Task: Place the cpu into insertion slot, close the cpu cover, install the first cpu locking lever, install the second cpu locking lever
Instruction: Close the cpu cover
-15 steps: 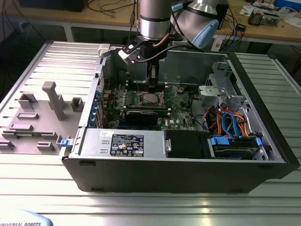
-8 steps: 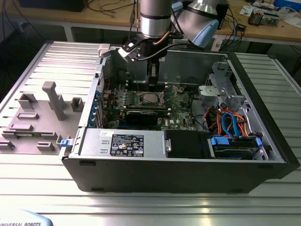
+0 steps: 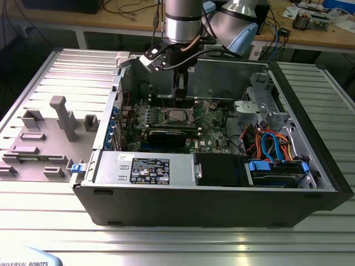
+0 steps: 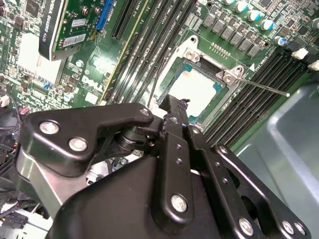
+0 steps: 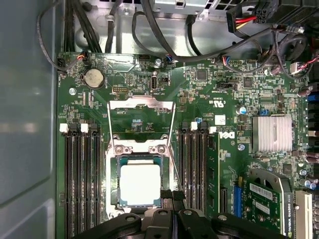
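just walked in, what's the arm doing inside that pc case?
The arm's gripper is down inside the open PC case, right at the edge of the insertion slot on the motherboard. The cpu already sits in the slot, silver top up. The cpu cover looks flipped open beyond it, and a thin locking lever sticks out free, so nothing seems latched yet.
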Robot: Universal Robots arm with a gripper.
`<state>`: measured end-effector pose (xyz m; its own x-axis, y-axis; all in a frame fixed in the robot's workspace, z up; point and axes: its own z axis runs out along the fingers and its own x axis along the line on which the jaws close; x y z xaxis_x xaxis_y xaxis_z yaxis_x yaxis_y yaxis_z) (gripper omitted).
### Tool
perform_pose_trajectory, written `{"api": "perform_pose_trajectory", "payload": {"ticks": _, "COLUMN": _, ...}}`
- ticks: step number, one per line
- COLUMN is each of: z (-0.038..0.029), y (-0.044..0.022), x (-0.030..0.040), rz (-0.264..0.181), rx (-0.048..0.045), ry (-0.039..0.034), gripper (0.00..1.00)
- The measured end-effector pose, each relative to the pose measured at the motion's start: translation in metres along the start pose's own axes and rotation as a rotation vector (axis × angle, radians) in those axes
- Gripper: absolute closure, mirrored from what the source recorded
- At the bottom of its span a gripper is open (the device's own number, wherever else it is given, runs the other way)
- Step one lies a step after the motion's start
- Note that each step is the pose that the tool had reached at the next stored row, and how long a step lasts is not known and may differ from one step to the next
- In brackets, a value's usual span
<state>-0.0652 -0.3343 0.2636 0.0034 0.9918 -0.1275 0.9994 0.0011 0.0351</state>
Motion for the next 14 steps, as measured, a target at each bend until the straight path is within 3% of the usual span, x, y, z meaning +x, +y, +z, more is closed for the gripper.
{"api": "perform_pose_trajectory", "payload": {"ticks": 3, "z": 0.0, "y": 0.0, "x": 0.0001, "rz": 0.002, "rx": 0.0004, "ry": 0.0598, "gripper": 0.89}}
{"api": "perform_pose_trajectory", "payload": {"ticks": 4, "z": -0.0002, "y": 0.0, "x": 0.0, "rz": 0.003, "rx": 0.0005, "ry": 0.0759, "gripper": 0.89}}
{"api": "perform_pose_trajectory", "payload": {"ticks": 5, "z": -0.0007, "y": 0.0, "x": 0.0, "rz": 0.003, "rx": 0.0005, "ry": 0.0791, "gripper": 0.89}}
{"api": "perform_pose_trajectory", "payload": {"ticks": 9, "z": -0.0096, "y": 0.0003, "x": -0.0012, "rz": 0.003, "rx": 0.0005, "ry": 0.08, "gripper": 0.89}}
{"api": "perform_pose_trajectory", "payload": {"ticks": 14, "z": -0.0112, "y": 0.0022, "x": -0.0014, "rz": 0.003, "rx": 0.0023, "ry": 0.0799, "gripper": 0.89}}
